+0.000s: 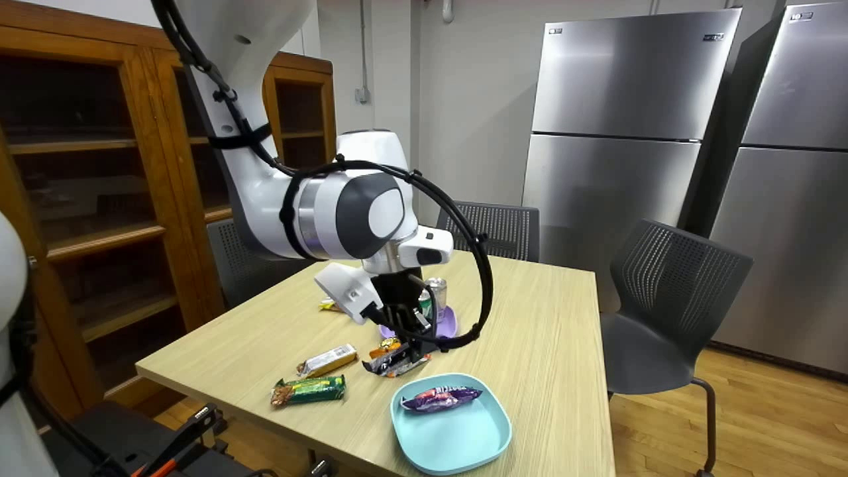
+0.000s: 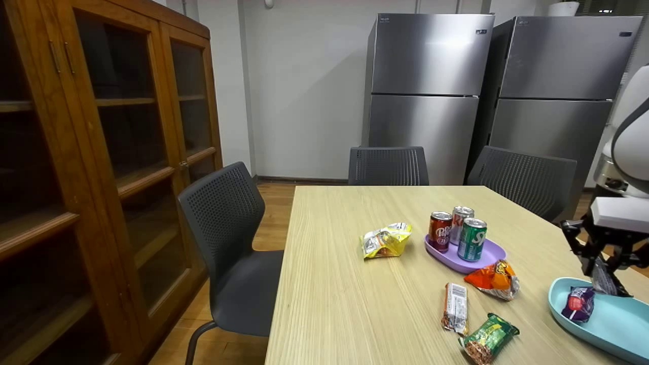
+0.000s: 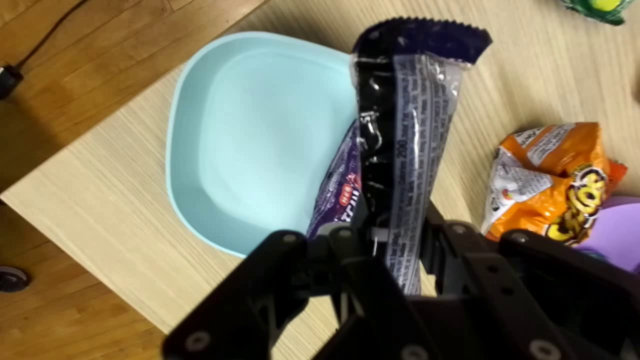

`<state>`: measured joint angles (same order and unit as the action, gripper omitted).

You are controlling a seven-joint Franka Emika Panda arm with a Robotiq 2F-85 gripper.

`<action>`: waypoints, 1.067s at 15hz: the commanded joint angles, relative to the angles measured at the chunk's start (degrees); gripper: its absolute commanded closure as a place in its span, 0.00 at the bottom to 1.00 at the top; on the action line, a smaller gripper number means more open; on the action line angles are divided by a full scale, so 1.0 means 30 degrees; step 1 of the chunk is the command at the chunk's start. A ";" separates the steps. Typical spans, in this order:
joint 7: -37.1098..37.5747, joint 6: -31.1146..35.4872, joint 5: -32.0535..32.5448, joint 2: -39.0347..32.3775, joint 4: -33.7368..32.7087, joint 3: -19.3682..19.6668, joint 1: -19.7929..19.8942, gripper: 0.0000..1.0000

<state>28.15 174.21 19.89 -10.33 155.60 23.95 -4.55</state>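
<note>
Pinching the black bar [image 3: 412,150], your tool [image 3: 390,235] holds it above the tabletop [image 3: 110,200], long axis jutting outward; your wrist view shows it overlapping the rim of the blue plate [image 3: 250,140].

This looks like a break room or shared workplace kitchen. In both exterior views, two stainless-steel top-freezer refrigerators [image 2: 423,104] stand side by side at two o'clock, and a glass-fronted wooden cabinet [image 2: 99,177] fills nine o'clock. Matching charcoal perforated-back chairs [image 2: 223,220], of an office type, stand around a pale wood-grain surface [image 2: 329,279]. The food and drink come in single portions: a Dr Pepper can [image 2: 440,231], a Cheetos bag [image 2: 493,280] and, in the wrist view, a dark-wrapped snack bar [image 3: 407,155]. At twelve o'clock the plain off-white wall [image 1: 470,112], with exposed conduit [image 1: 363,50] in an exterior view, seems institutional, though the wood-plank floor [image 1: 775,411] could suit a home. The robot arm [image 1: 265,199] hints at research use.
</note>
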 commanded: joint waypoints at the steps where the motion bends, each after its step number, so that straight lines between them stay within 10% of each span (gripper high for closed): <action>1: 0.1595 0.1479 0.0395 -0.1644 -0.0213 0.1341 -0.0669 0.94; 16: -0.1575 0.2587 -0.9815 -0.6285 -0.1633 0.1131 -0.2110 0.94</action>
<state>25.66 181.36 -6.44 -27.19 152.90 28.49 -11.42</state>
